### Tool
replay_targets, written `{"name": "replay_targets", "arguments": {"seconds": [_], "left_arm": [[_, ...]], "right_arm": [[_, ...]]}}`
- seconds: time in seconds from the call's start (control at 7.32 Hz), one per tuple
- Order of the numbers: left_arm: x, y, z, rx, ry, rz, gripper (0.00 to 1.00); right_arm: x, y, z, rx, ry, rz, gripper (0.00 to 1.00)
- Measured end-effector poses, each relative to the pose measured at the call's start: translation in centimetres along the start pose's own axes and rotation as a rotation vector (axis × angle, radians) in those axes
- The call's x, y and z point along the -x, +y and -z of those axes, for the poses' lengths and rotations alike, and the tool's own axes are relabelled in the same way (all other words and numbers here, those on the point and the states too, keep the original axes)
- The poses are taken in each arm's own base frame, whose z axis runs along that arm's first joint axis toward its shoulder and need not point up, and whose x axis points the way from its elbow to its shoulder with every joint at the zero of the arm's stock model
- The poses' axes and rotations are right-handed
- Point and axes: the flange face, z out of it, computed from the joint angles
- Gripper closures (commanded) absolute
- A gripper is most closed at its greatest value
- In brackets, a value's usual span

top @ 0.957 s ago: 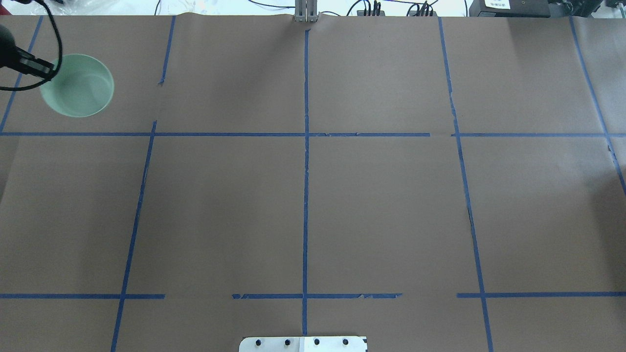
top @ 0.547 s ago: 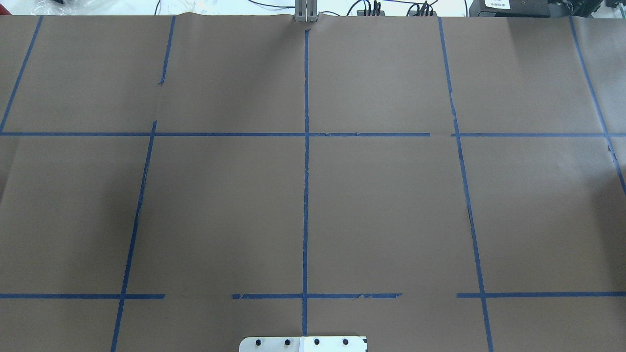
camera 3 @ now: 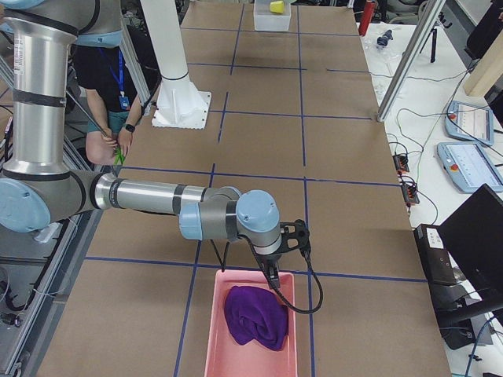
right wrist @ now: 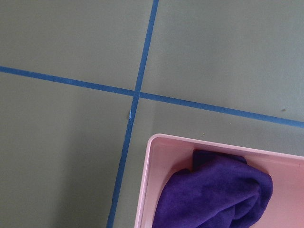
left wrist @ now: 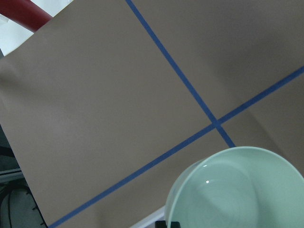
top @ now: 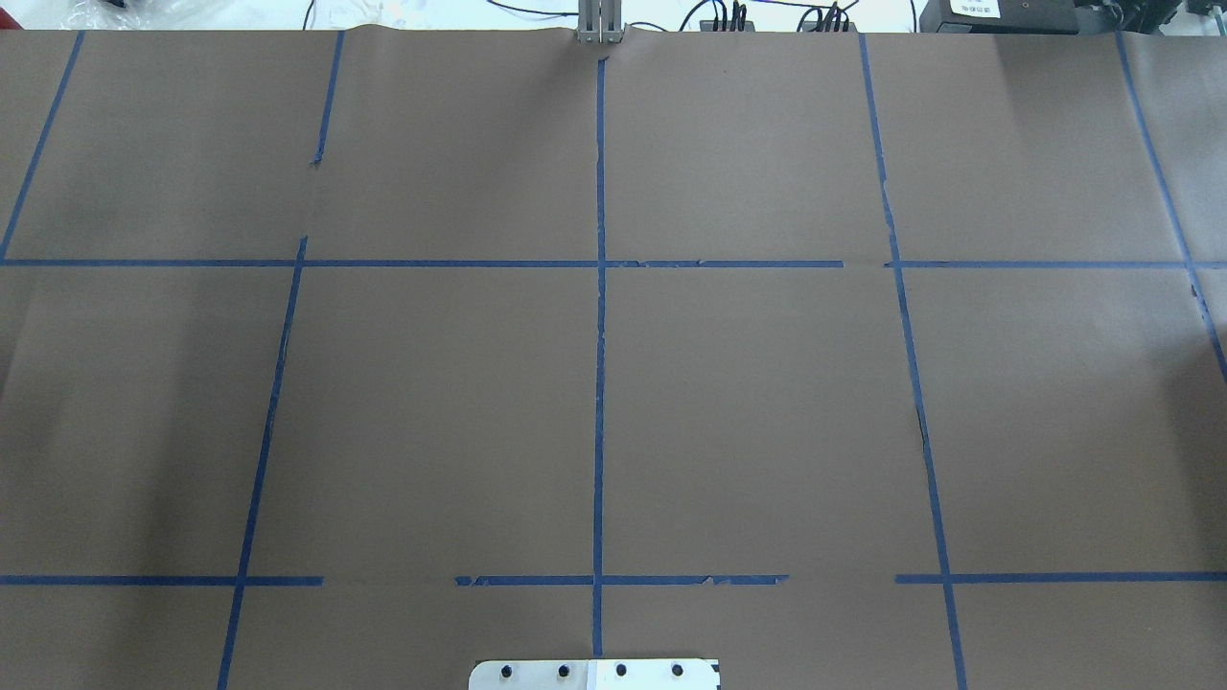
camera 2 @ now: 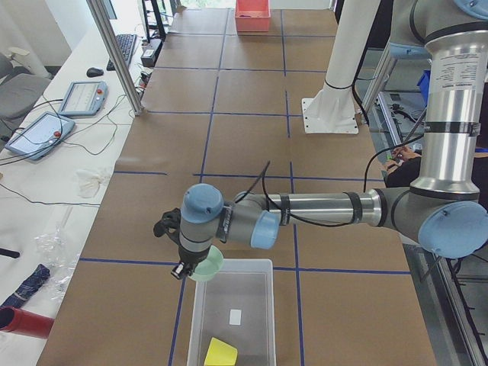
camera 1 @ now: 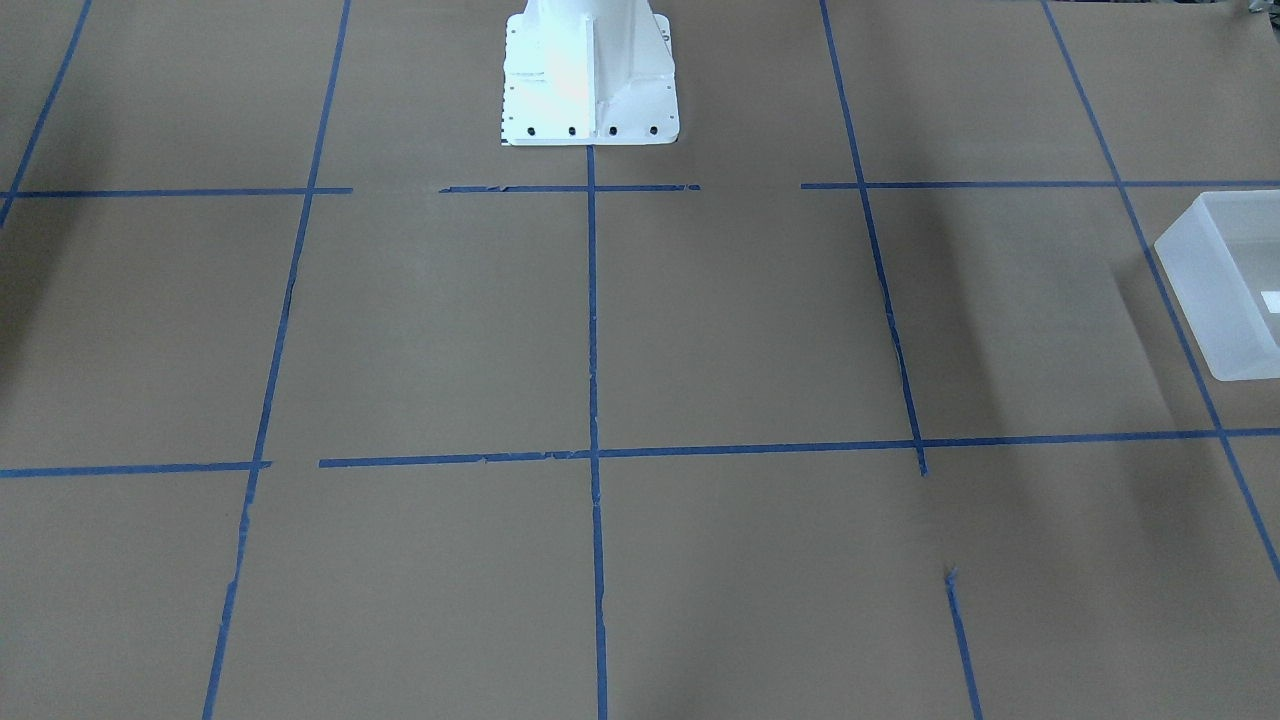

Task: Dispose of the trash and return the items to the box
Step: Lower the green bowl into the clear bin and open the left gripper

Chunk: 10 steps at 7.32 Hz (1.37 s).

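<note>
My left gripper point(camera 2: 183, 268) is shut on the rim of the pale mint-green bowl point(camera 2: 207, 267) and holds it in the air at the near corner of the translucent box point(camera 2: 259, 267). The left wrist view shows the bowl point(left wrist: 237, 190) close up, with a dark fingertip point(left wrist: 169, 223) at its rim. The box holds a yellow item point(camera 2: 221, 352) and also shows in the front-facing view point(camera 1: 1215, 300). My right gripper point(camera 3: 272, 271) hovers over the far edge of a pink bin point(camera 3: 212, 330). I cannot tell whether it is open or shut.
The pink bin point(right wrist: 148, 190) holds a purple cloth point(right wrist: 213, 194). The robot's white base point(camera 1: 590, 90) stands at the table's edge. A red cylinder point(camera 2: 19, 320) lies on the side bench. An operator point(camera 3: 110, 78) sits behind the robot. Blue tape lines cross the brown table.
One second ago my left gripper held the bowl at the overhead view's far left edge. It has since carried the bowl left, out of that view.
</note>
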Motion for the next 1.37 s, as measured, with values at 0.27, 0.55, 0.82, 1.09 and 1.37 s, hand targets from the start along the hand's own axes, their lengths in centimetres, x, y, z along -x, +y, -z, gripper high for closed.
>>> {"name": "replay_targets", "arguments": {"seconds": [0.27, 0.55, 0.82, 1.09, 1.37], "left_arm": [[-0.7, 7.4, -3.4, -0.078, -0.013, 0.080, 0.90], [-1.0, 10.6, -5.0, -0.112, -0.021, 0.098, 0.00], [-1.1, 9.9, -4.6, -0.139, -0.035, 0.077, 0.00], [-1.4, 5.7, -2.2, -0.159, -0.042, 0.066, 0.00], [-2.0, -2.3, 2.7, -0.145, -0.037, 0.079, 0.00]], "right_arm": [[0.0, 0.1, 0.0, -0.001, 0.000, 0.004, 0.00], [0.0, 0.1, 0.0, -0.001, 0.001, 0.006, 0.00], [0.0, 0.1, 0.0, -0.004, 0.002, 0.007, 0.00], [0.1, 0.0, 0.1, -0.006, 0.002, 0.004, 0.00], [0.3, -0.1, 0.3, -0.012, 0.000, -0.004, 0.00]]}}
